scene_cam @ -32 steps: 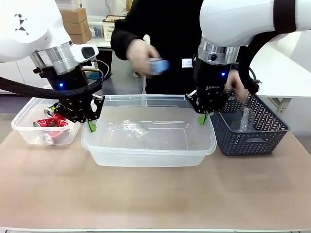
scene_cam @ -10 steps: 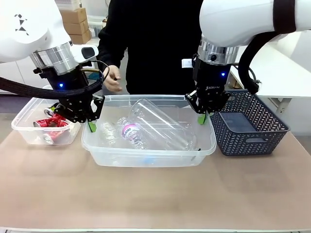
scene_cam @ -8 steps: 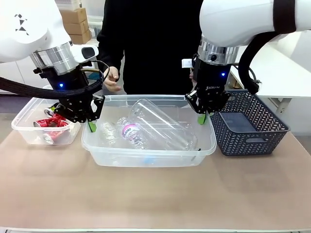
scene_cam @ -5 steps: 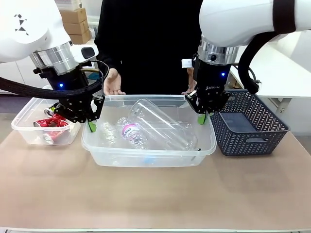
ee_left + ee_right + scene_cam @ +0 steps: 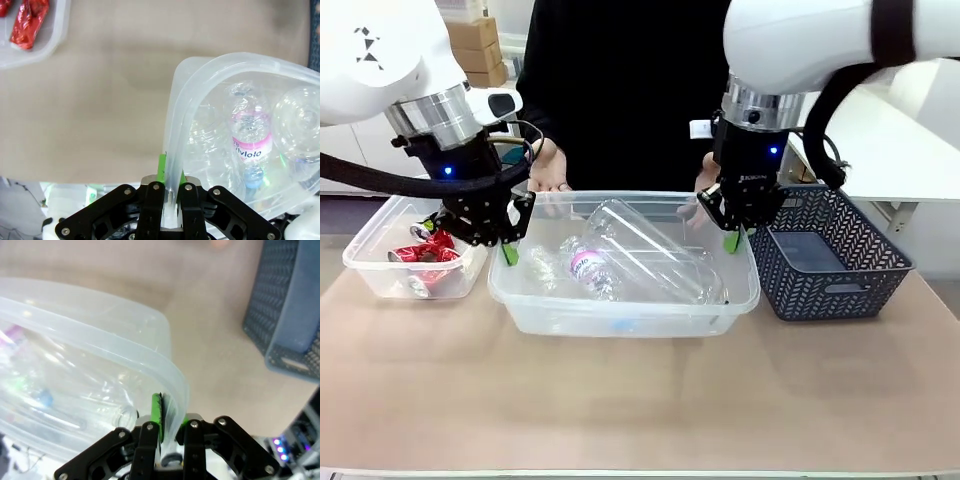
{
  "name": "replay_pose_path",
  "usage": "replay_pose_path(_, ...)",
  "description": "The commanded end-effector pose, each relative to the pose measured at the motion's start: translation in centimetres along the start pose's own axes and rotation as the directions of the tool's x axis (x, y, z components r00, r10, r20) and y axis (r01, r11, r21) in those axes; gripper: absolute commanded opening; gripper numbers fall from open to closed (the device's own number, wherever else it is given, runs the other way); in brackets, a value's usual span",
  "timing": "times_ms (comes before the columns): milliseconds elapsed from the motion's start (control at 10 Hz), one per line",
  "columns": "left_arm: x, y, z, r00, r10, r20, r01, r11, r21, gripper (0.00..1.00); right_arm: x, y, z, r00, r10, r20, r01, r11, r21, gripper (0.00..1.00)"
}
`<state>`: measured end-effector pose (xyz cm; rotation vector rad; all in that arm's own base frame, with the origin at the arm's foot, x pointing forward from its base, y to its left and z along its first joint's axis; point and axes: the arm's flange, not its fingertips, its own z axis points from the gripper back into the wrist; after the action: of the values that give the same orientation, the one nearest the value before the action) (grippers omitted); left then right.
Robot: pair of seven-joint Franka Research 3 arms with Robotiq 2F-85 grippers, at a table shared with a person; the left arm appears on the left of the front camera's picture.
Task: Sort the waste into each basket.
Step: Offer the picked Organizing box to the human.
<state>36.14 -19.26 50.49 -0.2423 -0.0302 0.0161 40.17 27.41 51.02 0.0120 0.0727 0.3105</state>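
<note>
The clear plastic bottle with a purple label now lies in the large shallow clear plastic tub at the middle of the table, beside a bigger clear plastic bottle leaning across it; a few seconds ago that tub held almost nothing and the person was reaching over it with one hand. The person's hands have since drawn back to the far rim. The tub itself sits slightly higher in the front view than half a second ago, which suggests both arms have begun moving it toward the person.

The left gripper pinches the tub's left rim between its green pads, and the right gripper pinches the right rim likewise. To the left, the small deep clear plastic tub holds crushed shiny red cans. To the right stands the dark blue-grey lattice basket. The bottles probably still await sorting.
</note>
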Motion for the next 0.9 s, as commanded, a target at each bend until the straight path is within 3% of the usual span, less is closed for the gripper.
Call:
replay_pose_path(0, 9.4, -3.0, 0.7, 0.998, -0.012, 0.065, 0.018, 0.995, -0.095, 0.05, 8.6, -0.2, 1.6, 0.983, 0.157, -0.090, -0.153, 0.987, 0.054, 0.05)
replay_pose_path(100, 12.1, -3.9, 0.1, 0.997, -0.027, 0.069, 0.031, 0.998, -0.060, 0.05, 11.0, -0.4, 1.7, 0.981, 0.165, -0.103, -0.158, 0.985, 0.069, 0.05)
replay_pose_path(200, 14.2, -4.5, -1.0, 0.999, 0.024, 0.028, -0.024, 0.999, -0.031, 0.05, 12.6, -0.5, 1.7, 0.979, 0.177, -0.099, -0.168, 0.982, 0.088, 0.05)
replay_pose_path(400, 14.5, -4.4, -3.2, 0.999, 0.037, -0.010, -0.037, 0.999, -0.018, 0.05, 13.8, -0.9, 0.2, 0.981, 0.162, -0.106, -0.145, 0.977, 0.154, 0.05)
replay_pose_path(500, 14.2, -0.8, -2.9, 1.000, 0.010, -0.009, -0.010, 1.000, 0.014, 0.05, 13.1, -4.8, -0.4, 0.992, 0.096, -0.084, -0.092, 0.995, 0.045, 0.05)
replay_pose_path(800, 14.2, -0.8, -2.9, 1.000, 0.010, -0.009, -0.010, 1.000, 0.014, 0.05, 13.1, -4.8, -0.4, 0.992, 0.096, -0.084, -0.092, 0.995, 0.045, 0.05)
